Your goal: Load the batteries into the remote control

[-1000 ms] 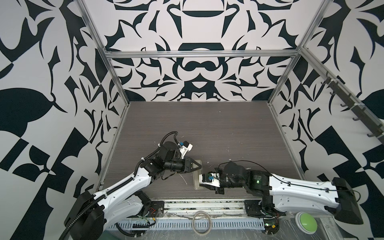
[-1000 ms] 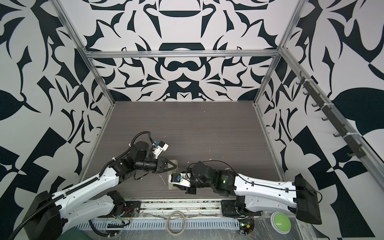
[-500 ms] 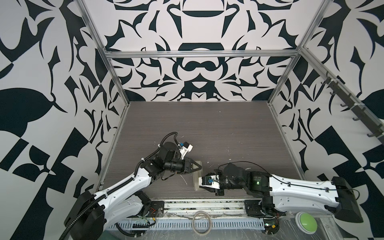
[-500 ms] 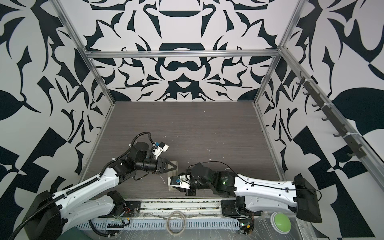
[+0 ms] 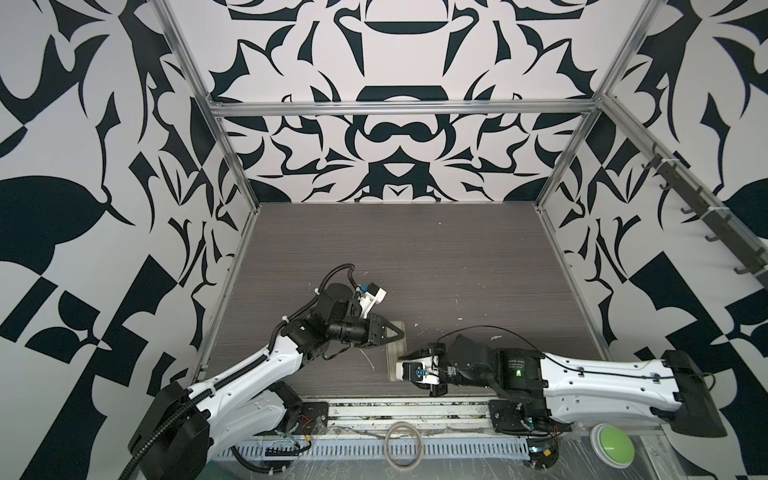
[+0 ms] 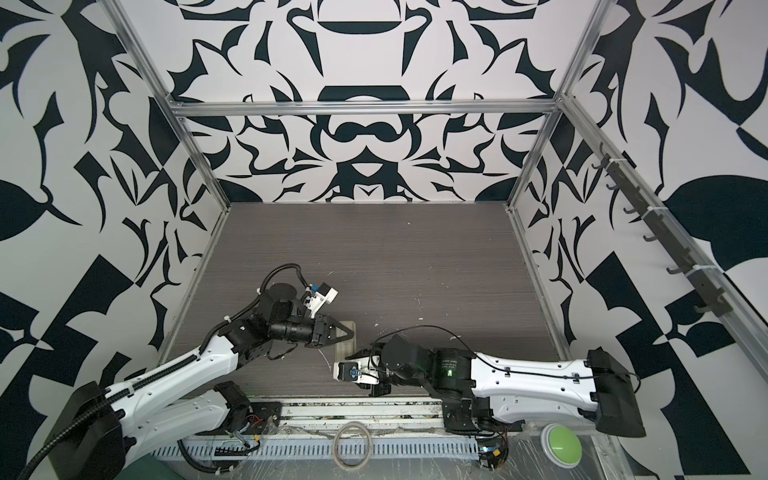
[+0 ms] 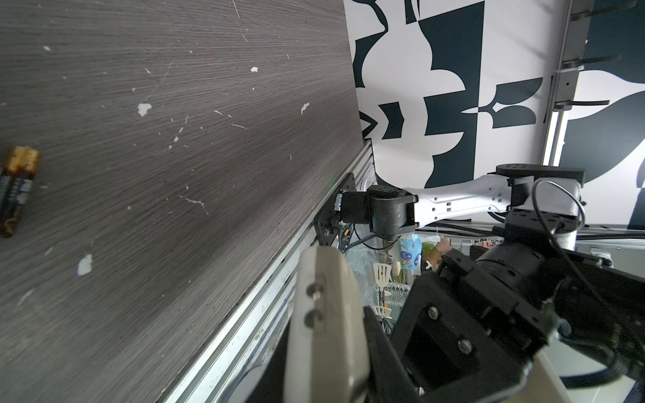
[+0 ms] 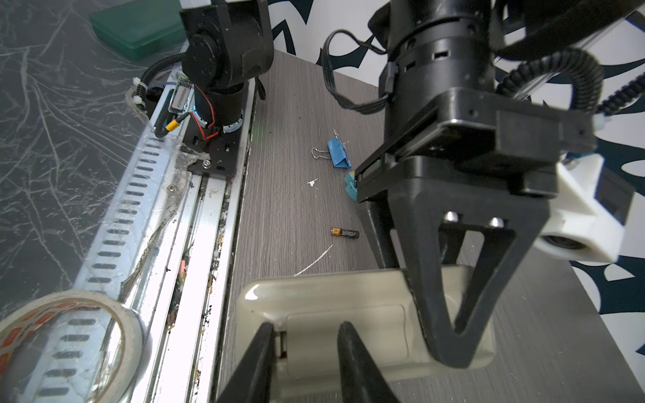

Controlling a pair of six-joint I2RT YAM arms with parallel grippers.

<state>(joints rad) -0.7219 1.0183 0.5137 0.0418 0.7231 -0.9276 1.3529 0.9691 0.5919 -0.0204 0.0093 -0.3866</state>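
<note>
The remote control (image 8: 324, 296) is held back up above the table near its front edge, also in both top views (image 5: 392, 368) (image 6: 343, 351). My left gripper (image 5: 401, 332) (image 6: 353, 332) is shut on its far end, and the cream body (image 7: 324, 331) fills the space beside the black finger (image 7: 387, 356). My right gripper (image 8: 303, 335) (image 5: 401, 357) is open over the near end. Both its fingertips (image 8: 267, 328) rest on the battery cover (image 8: 370, 335), one at a narrow gap at the cover's edge. One battery (image 8: 345, 233) (image 7: 15, 188) lies loose on the table beyond the remote.
A blue binder clip (image 8: 338, 153) and a teal piece (image 8: 350, 186) lie beyond the battery. White scraps dot the wood. The metal rail (image 8: 195, 244) runs along the front edge, with a tape roll (image 8: 62, 345) and a green box (image 8: 139, 29) past it.
My right gripper has crept slightly left over the remote's near end. The left arm and the remote have held still.
</note>
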